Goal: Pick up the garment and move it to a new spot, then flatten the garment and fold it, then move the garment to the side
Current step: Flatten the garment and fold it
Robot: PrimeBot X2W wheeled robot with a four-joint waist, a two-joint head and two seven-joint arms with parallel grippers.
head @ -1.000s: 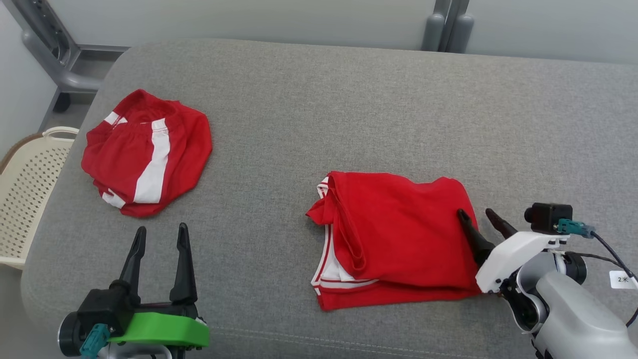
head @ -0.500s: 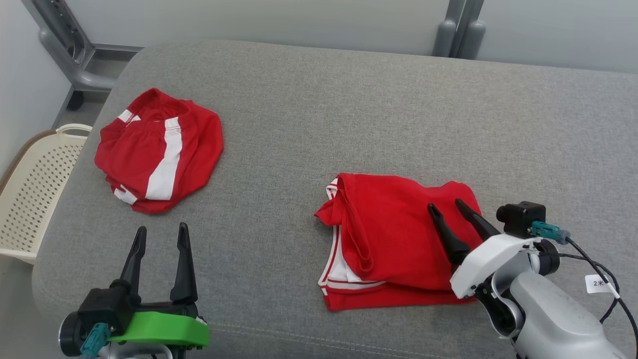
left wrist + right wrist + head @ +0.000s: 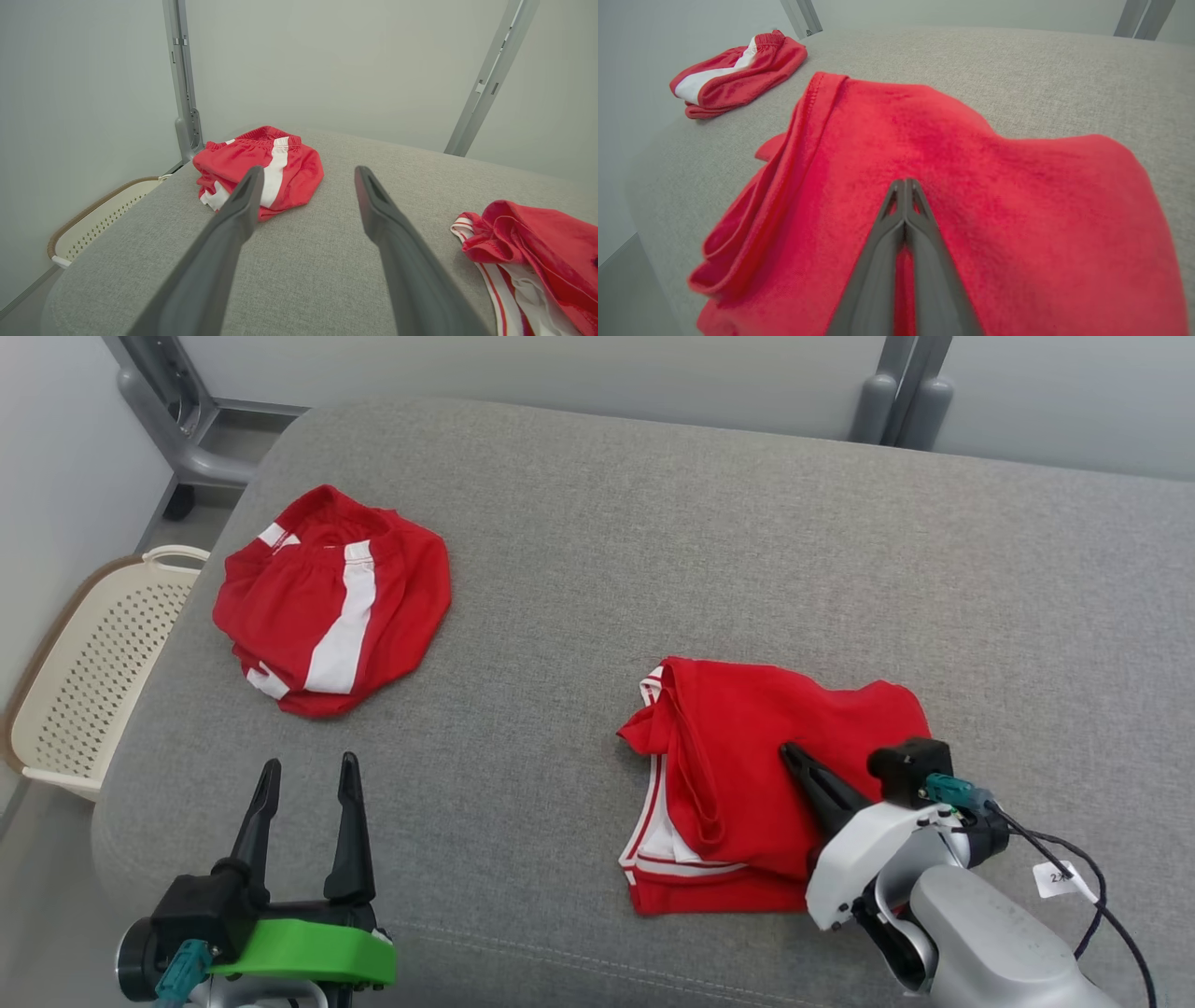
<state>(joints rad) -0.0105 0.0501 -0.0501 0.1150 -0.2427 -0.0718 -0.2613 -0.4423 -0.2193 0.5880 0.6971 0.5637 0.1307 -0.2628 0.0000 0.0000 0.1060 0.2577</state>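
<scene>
The folded red garment (image 3: 728,737) with white trim lies on the grey cushion, right of the middle. My right gripper (image 3: 790,752) lies over its right half, fingers pressed together and shut. In the right wrist view the gripper (image 3: 906,182) has its closed tips resting on the red fabric (image 3: 1017,186), and no cloth shows pinched between them. My left gripper (image 3: 308,765) hangs open above the cushion's front left, away from both garments. The left wrist view looks between its spread fingers (image 3: 243,196) toward the far pile.
A second red garment with a white stripe (image 3: 327,597) lies bunched at the cushion's back left (image 3: 261,163) (image 3: 733,79). A cream perforated basket (image 3: 84,672) stands on the floor beyond the cushion's left edge. The grey cushion (image 3: 653,541) runs bare behind the garments.
My right gripper has moved left from the garment's right edge onto the fabric, and its fingers have closed together. The camera has shifted; the left gripper has stayed open.
</scene>
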